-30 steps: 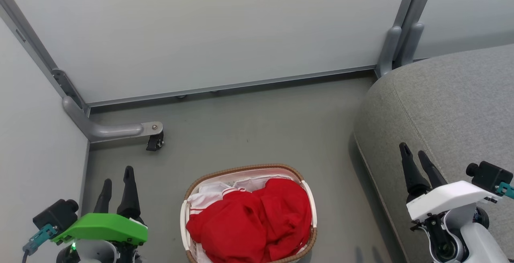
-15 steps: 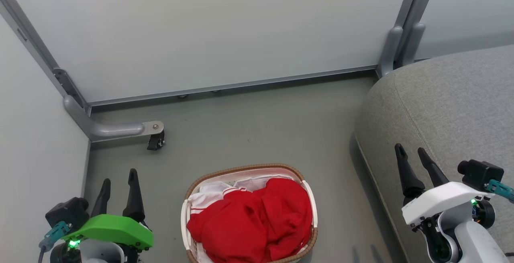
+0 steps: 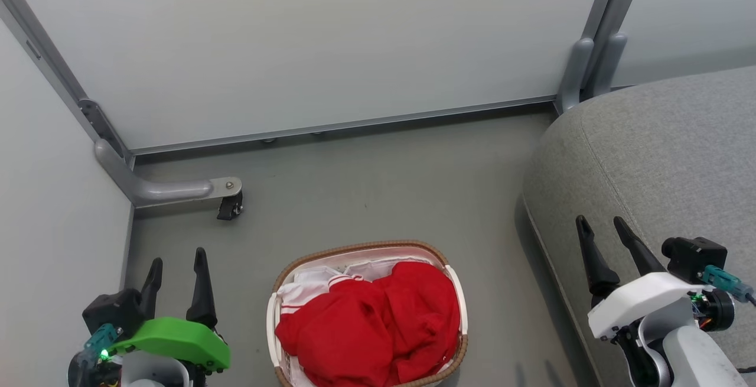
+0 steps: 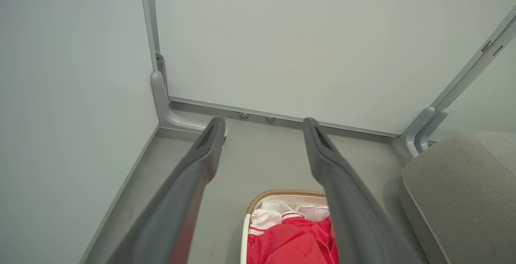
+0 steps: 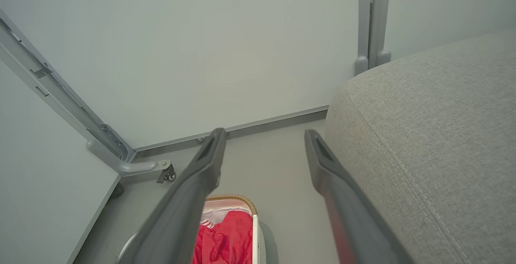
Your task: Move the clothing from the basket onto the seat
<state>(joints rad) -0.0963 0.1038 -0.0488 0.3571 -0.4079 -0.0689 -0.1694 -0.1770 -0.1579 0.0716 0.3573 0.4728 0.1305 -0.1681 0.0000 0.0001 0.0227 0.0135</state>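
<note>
The red clothing [image 3: 372, 328] is heaped in the oval basket [image 3: 366, 249] on the floor at the bottom centre of the head view, with white striped trim at its upper left. The basket's brown rim [image 4: 282, 192] and the red fabric [image 4: 294, 242] lie between the left fingers in the left wrist view. The red clothing [image 5: 225, 235] also appears low in the right wrist view. The grey seat [image 3: 667, 156] fills the right side. My left gripper [image 3: 178, 260] stands open left of the basket. My right gripper [image 3: 601, 223] stands open at the seat's front edge. Both are empty.
Pale partition walls close the back and left. A grey metal foot with a black caster [image 3: 227, 204] juts onto the floor behind the left gripper. A grey post [image 3: 585, 68] stands at the seat's far corner. Bare grey floor [image 3: 384, 186] lies beyond the basket.
Both arms have turned a little. The left gripper's fingers have stayed wide apart. The clothing and basket have not moved.
</note>
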